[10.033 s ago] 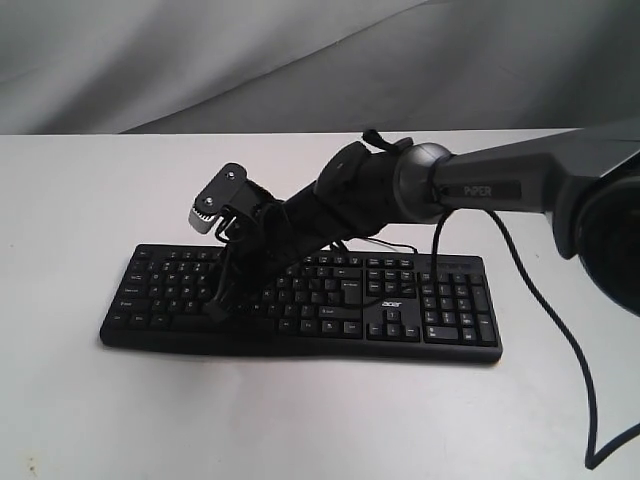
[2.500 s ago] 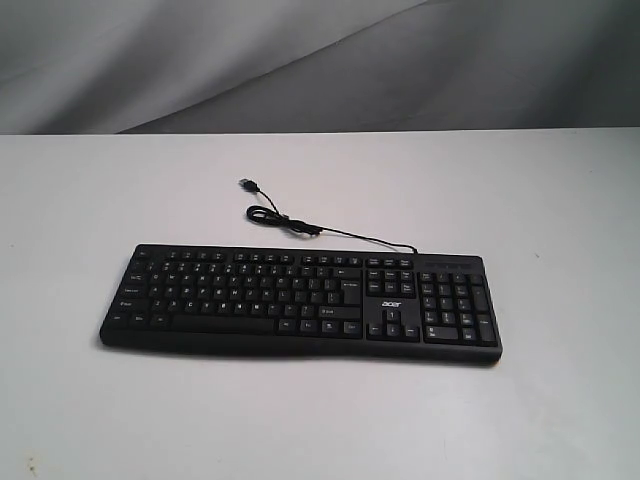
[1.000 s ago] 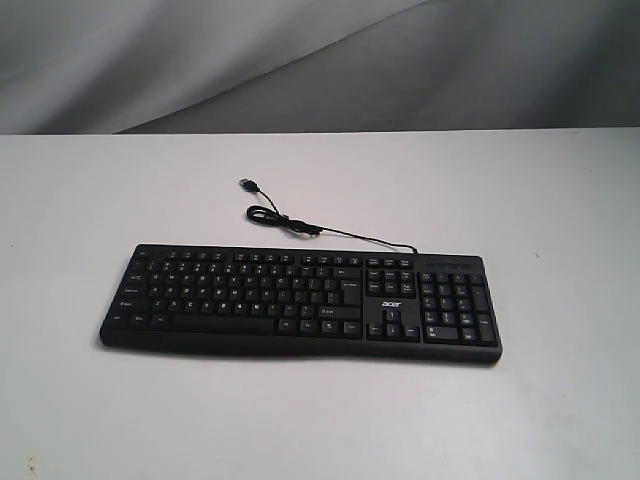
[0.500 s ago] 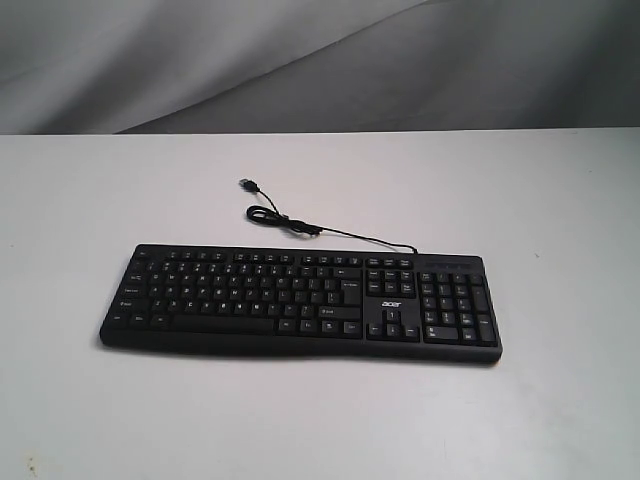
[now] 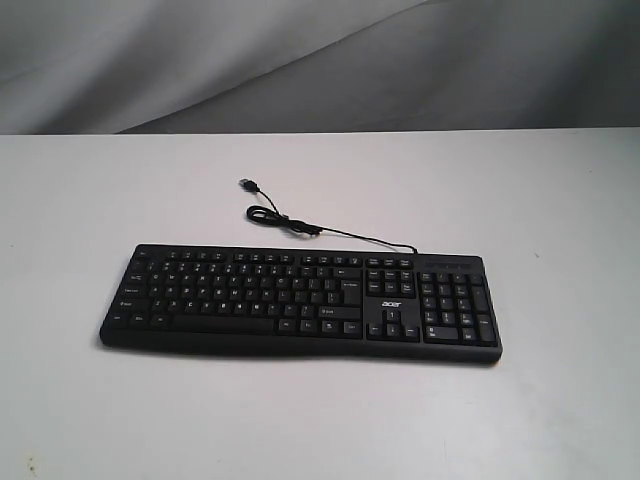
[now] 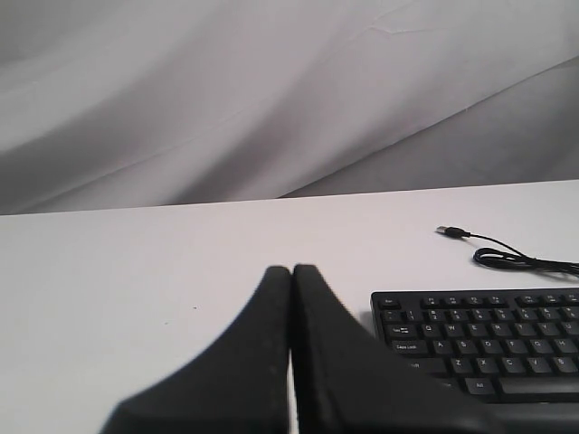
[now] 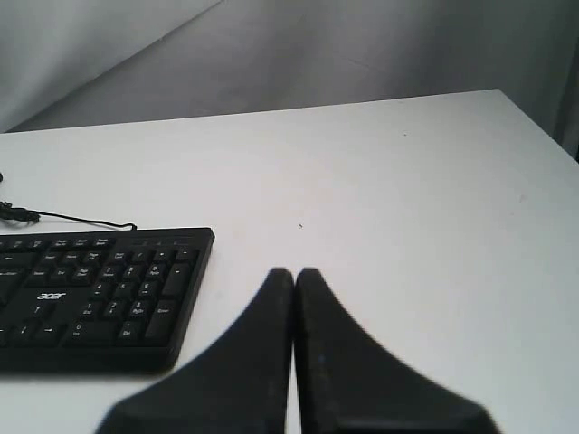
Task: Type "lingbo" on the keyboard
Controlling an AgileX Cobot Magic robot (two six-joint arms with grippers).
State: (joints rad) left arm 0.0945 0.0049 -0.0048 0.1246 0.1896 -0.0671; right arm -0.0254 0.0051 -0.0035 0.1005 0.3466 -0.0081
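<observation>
Black plastic, the keyboard (image 5: 300, 300) lies mid-frame in the exterior view on the white table (image 5: 90, 420). The arm that hung over it ten seconds ago is gone; left gripper (image 6: 291, 271) and right gripper (image 7: 294, 273) sit withdrawn, fingers together. We judge typing finished.

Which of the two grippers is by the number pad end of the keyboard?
The right gripper: its view shows the number pad of the keyboard; the left gripper faces the letter-key end.
</observation>
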